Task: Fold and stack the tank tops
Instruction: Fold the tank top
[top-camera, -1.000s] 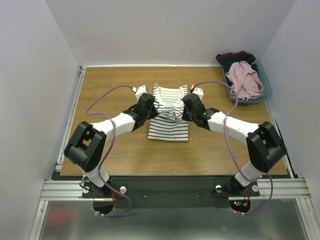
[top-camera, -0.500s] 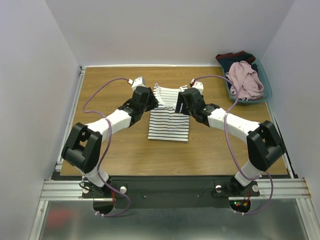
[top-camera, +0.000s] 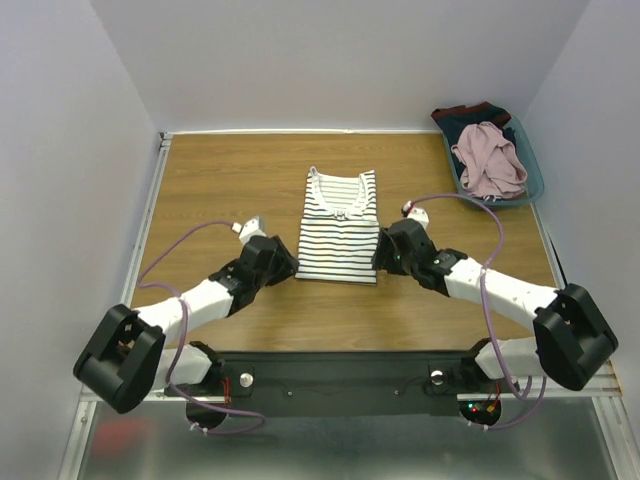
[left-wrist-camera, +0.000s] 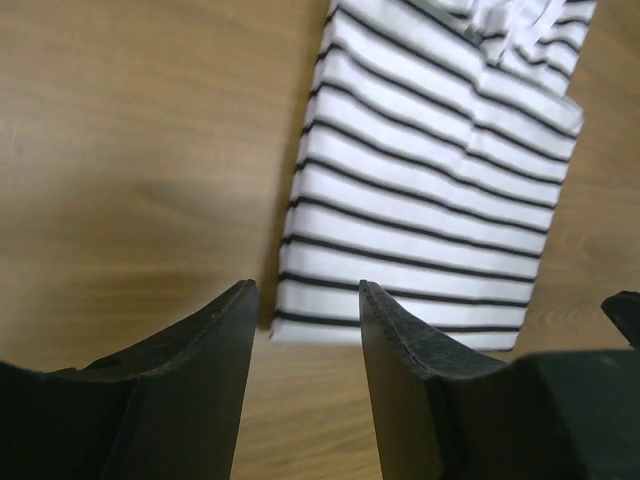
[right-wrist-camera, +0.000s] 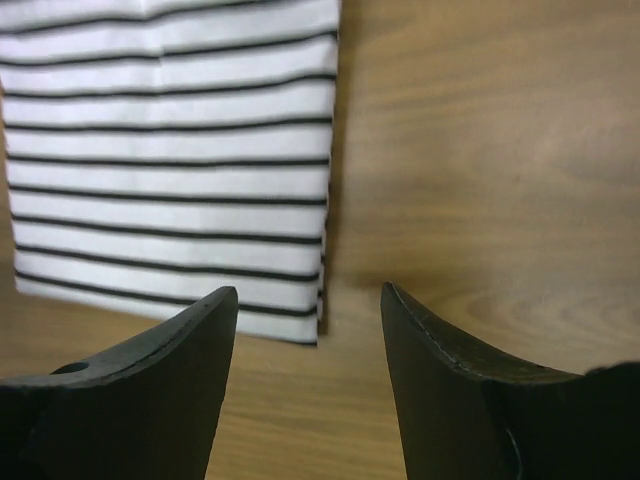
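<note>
**Room on the desk (top-camera: 220, 180) around the striped tank top (top-camera: 339, 226)**

Bare wood lay open to the left, right and near side of the striped tank top, which sat in the middle of the board. A metal rail (top-camera: 140, 235) ran along the left edge, and plain white walls (top-camera: 330, 60) closed in the far side and both flanks. At the far right corner stood a teal bin (top-camera: 535, 182), well apart from the striped top. In it the pink tank top (top-camera: 488, 160) lay crumpled on some dark clothing (top-camera: 470, 112).

The striped top was soft white cloth with thin black bands. It lay flat as a narrow rectangle, with the scooped neckline at the far end and the straight hem toward the arms. Its long edges were crisp, with a thin shadow beneath. The desk showed a smooth brown grain.

The left tool (left-wrist-camera: 305, 290) sat low at the near left corner of the hem. Its black fingers were spread, with only wood and the cloth's corner showing between them. The right tool (right-wrist-camera: 310, 292) sat at the near right corner, also parted and gripping nothing. Whether either fingertip touched the desk could not be told.
</note>
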